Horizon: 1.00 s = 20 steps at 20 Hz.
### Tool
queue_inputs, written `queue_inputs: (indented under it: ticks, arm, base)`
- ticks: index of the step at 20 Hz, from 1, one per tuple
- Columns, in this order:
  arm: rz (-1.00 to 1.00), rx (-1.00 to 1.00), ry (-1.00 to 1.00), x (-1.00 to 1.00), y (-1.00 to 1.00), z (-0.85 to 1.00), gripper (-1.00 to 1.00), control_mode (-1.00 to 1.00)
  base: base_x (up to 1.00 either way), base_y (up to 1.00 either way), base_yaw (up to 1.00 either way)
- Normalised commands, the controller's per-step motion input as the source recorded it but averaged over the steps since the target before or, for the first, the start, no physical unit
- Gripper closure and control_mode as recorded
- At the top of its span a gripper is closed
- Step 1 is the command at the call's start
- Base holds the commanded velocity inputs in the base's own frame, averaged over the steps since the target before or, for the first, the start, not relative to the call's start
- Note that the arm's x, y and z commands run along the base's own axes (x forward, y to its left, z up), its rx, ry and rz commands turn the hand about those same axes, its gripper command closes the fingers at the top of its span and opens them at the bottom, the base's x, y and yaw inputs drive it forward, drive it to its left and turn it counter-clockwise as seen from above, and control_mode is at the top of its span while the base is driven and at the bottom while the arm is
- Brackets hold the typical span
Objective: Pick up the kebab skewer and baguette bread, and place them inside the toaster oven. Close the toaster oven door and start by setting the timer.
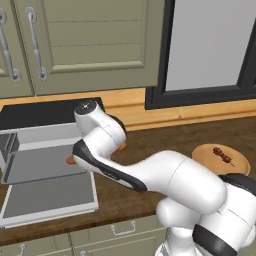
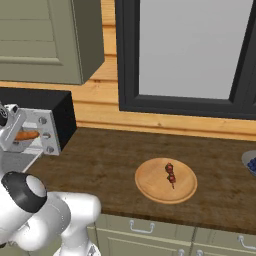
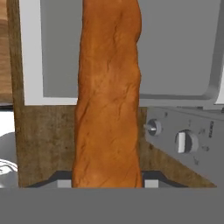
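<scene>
Left of the fingers (image 3: 107, 181), the toaster oven door (image 1: 50, 197) lies folded down flat, a silver frame around matte grey glass, with the boxy black-topped toaster oven (image 1: 45, 114) open behind it. Between the fingers runs the baguette bread (image 3: 108, 92), a long, crusty orange-brown loaf, clamped around its middle and held over the door. Just right of it sit round silver knobs (image 3: 186, 141). Well to the right, on the dark wood-grain counter (image 2: 110, 160), a round wooden plate (image 2: 150, 186) carries the kebab skewer (image 2: 171, 174) with its dark red chunks.

Dark wood counter (image 2: 110, 160); olive cabinets (image 1: 85, 45) above; black-framed window (image 2: 192, 50); light wood backsplash (image 1: 132, 102).
</scene>
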Motion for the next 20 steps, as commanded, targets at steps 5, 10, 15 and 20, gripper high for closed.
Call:
queue_inputs:
  ticks: [5,10,15,20]
  arm:
    - [0.0,0.0,-0.01,0.08,1.0,-0.02,1.0,-1.0]
    - [0.0,0.0,-0.01,0.06,1.0,-0.03,1.0,-1.0]
    - [0.0,0.0,-0.03,0.33,0.51,0.0,1.0,-1.0]
    - [0.01,0.0,-0.07,0.31,0.01,-0.11,1.0,-1.0]
  base:
    - [0.0,0.0,0.0]
    - [0.0,0.0,0.0]
    - [0.0,0.0,0.0]
    - [0.0,0.0,0.0]
